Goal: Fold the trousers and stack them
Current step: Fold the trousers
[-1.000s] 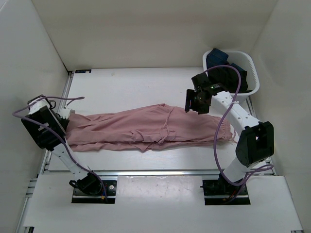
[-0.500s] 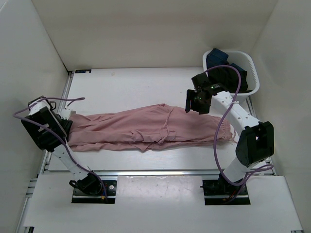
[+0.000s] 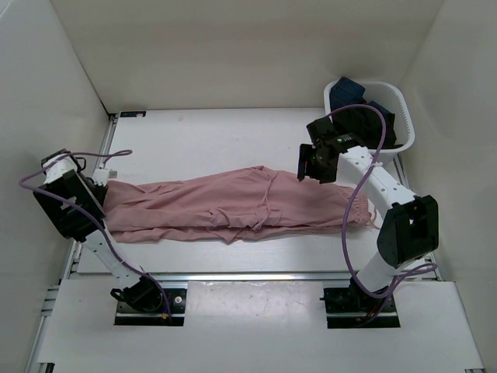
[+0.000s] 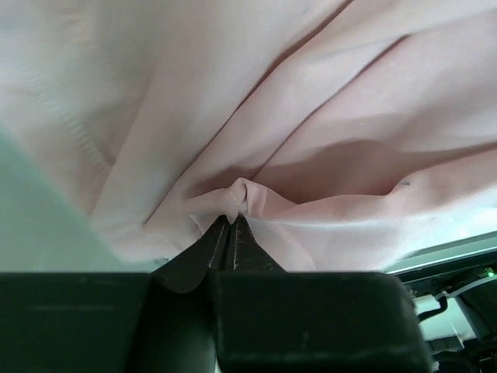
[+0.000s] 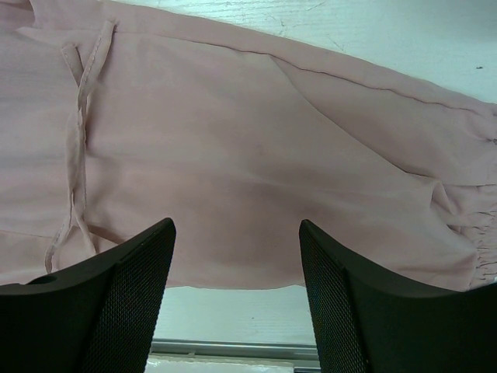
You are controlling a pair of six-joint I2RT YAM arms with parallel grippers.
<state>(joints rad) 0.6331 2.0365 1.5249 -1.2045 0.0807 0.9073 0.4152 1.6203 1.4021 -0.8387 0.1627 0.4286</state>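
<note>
The dusty-pink trousers (image 3: 233, 203) lie stretched left to right across the white table (image 3: 202, 140). My left gripper (image 3: 105, 186) is at their left end. In the left wrist view it (image 4: 233, 219) is shut on a small pinch of the pink fabric (image 4: 311, 116). My right gripper (image 3: 311, 165) hovers over the right part of the trousers, near their far edge. In the right wrist view it (image 5: 235, 225) stands open above the cloth (image 5: 233, 132), holding nothing. A thin fabric cord (image 5: 78, 140) lies on the cloth, and a gathered elastic edge (image 5: 481, 233) shows at the right.
A white basket (image 3: 400, 101) holding dark navy clothes (image 3: 357, 97) stands at the back right, just behind the right arm. White walls close in the table on the left, back and right. A metal rail (image 3: 256, 273) runs along the near edge.
The left gripper opened briefly and has shut again on the trousers' left end, which now reaches slightly further left. The right arm has barely moved.
</note>
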